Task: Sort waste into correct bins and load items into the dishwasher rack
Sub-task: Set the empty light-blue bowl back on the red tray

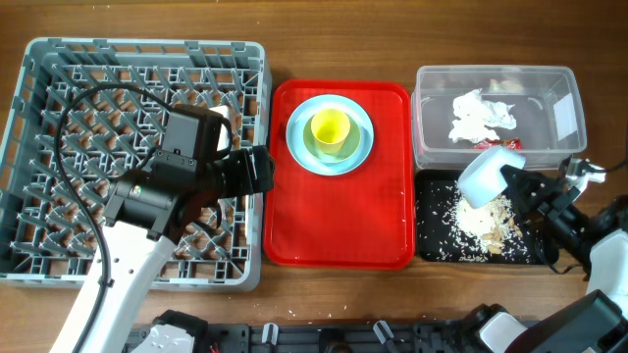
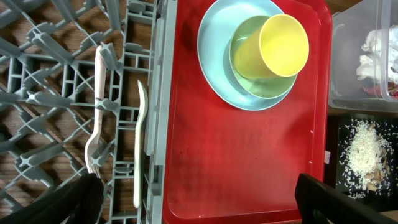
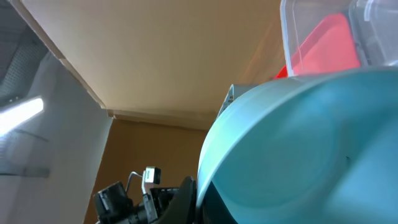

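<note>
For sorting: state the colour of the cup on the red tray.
Yellow-green cup, clearest in left wrist view.

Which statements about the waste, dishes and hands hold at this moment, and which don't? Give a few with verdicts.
1. The right hand is shut on a light blue bowl, tilted over the black tray. True.
2. The crumpled napkin lies on the red tray. False: it lies in the clear tub.
3. The white plastic fork and spoon lie in the dishwasher rack. True.
4. The left hand holds the yellow-green cup. False: it is open and empty; the cup sits over the light blue plate on the red tray.
5. The rice scraps are in the clear tub. False: they are in the black tray.
</note>
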